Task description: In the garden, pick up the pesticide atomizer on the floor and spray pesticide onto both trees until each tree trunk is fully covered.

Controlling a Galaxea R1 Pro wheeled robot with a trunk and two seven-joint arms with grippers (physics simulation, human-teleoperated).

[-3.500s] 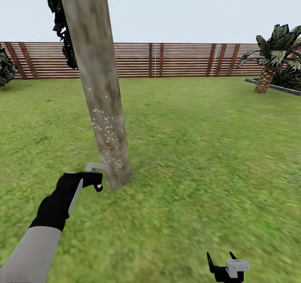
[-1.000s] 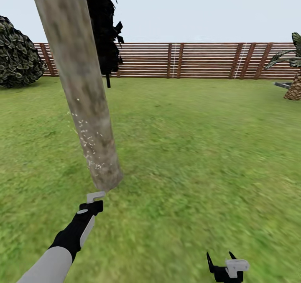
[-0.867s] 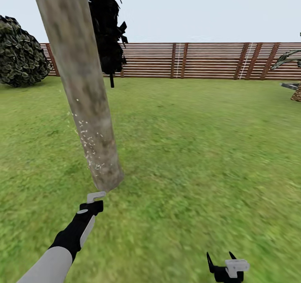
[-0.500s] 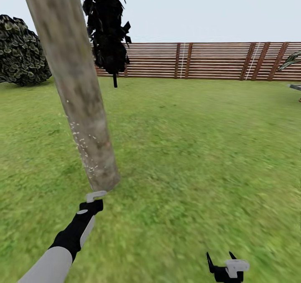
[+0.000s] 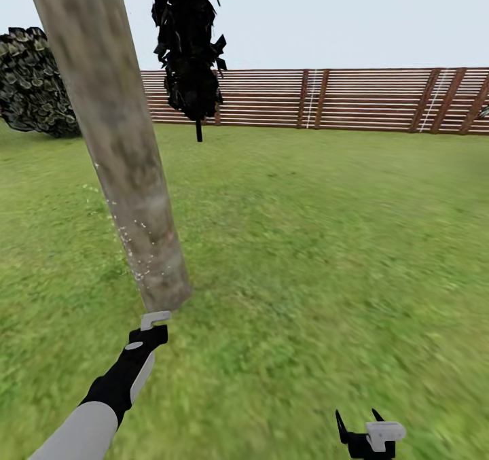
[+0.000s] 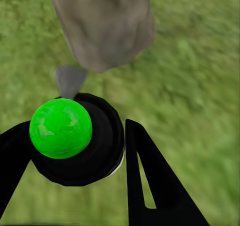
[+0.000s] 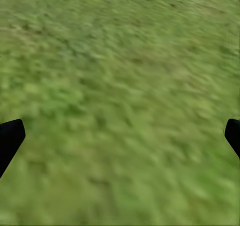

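No brand, label or writing is legible on anything in view.

Against the frame half a second back, the whole head view has shifted: the red-brown slatted wooden fence (image 5: 319, 100) and the dark jagged hanging foliage (image 5: 190, 45) sit further right in the picture, which reads as camera motion, not object motion. The left arm holds the same place in the picture. White spray specks now dot the left edge of the thick pale grey-beige tree trunk (image 5: 122, 147) low down, with a few over the grass beside it.

Left arm extends forward and low, black forearm leading. The left gripper (image 5: 146, 338) is clamped on the dark atomizer bottle with pale grey trigger head (image 5: 155, 319); in the wrist view its black fingers (image 6: 150, 186) flank the round dark body (image 6: 95, 151), topped there by a bright green sphere. The nozzle (image 6: 70, 80) points at the trunk base (image 6: 107, 25), just short of it.

Right gripper (image 5: 367, 433) hangs low over the green grass lawn (image 5: 326, 242), jaws wide apart, nothing between them.
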